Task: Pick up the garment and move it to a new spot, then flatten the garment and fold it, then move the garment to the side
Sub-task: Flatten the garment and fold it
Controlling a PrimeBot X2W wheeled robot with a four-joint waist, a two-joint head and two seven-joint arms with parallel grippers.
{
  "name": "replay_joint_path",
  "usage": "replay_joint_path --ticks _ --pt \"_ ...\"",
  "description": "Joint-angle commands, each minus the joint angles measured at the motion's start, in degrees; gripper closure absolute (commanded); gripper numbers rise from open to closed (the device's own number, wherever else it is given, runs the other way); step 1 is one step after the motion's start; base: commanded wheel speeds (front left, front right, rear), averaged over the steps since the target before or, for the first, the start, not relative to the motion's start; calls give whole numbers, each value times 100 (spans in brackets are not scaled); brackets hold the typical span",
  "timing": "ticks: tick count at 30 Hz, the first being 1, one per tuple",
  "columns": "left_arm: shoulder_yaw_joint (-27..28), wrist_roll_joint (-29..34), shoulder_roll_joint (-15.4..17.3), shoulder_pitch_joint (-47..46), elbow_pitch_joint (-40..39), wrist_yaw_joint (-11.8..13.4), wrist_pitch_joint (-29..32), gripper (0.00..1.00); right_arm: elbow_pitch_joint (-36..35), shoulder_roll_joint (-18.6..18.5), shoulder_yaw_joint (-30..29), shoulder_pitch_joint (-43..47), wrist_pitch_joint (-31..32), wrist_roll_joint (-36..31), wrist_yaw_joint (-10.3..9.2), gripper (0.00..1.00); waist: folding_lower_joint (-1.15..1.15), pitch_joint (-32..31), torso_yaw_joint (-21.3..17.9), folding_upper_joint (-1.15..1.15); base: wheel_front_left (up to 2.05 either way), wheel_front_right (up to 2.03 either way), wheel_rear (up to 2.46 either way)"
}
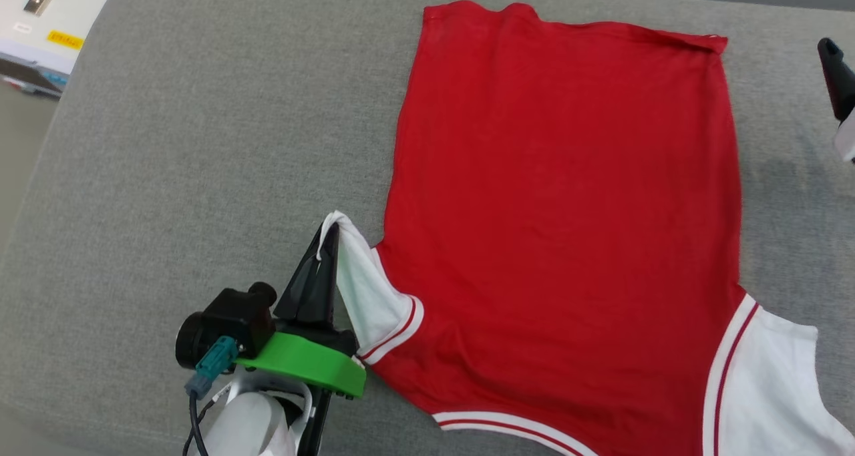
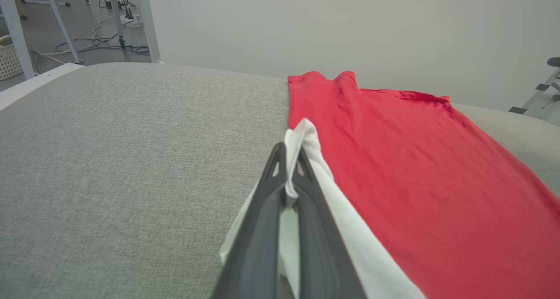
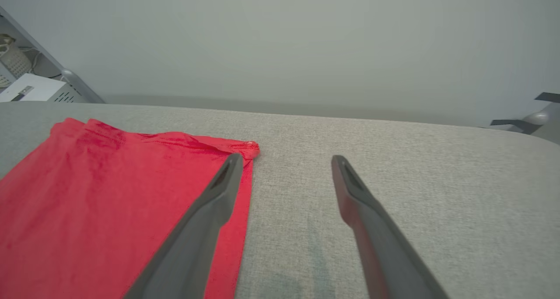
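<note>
Head view: the garment point(image 1: 568, 209) is laid flat on the grey bench point(image 1: 200, 142), right of the frame's centre. Its long axis runs from the hem at the top to the collar at the bottom edge. At the lower left, the white sleeve point(image 1: 374, 296) is pinched by the left gripper point(image 1: 328, 236), whose fingers are pressed together on its lifted edge. The right gripper point(image 1: 835, 75) is seen at the upper right edge, apart from the cloth.

Left wrist view: the sleeve edge point(image 2: 306, 137) is clamped at the tips, and the red body lies to their right. A fold would therefore probably be carried rightward, by this nearer arm.

Right wrist view: the fingers point(image 3: 218, 194) are spread wide and nothing is held. The hem corner point(image 3: 249, 149) is seen just beside the left tip.
</note>
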Motion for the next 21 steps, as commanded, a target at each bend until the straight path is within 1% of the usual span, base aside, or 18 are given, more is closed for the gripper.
replay_joint_path --ticks 1,4,8,12,17,21 --pt "16 92 -74 -159 -21 -47 -35 100 188 -71 100 -326 229 58 -3 0 0 679 607 0 0 0 0" --pt "79 172 -231 -274 -102 -135 -35 100 657 -181 276 -996 746 92 -3 0 0 912 742 0 0 0 0" --pt "131 269 -424 -338 -152 -279 -36 100 1196 -324 418 -1628 1317 97 -3 0 0 1145 920 0 0 0 0" --pt "199 355 -576 -384 -200 -409 -36 100 1610 -457 424 -2088 1673 70 -3 0 0 1376 1065 0 0 0 0" --pt "293 415 -700 -419 -199 -521 -36 100 2097 -489 479 -2233 2163 22 -3 0 0 1595 1167 0 0 0 0" --pt "380 441 -759 -404 -170 -567 -36 100 2583 -421 374 -2065 2842 75 -3 0 0 1646 1177 0 0 0 0"
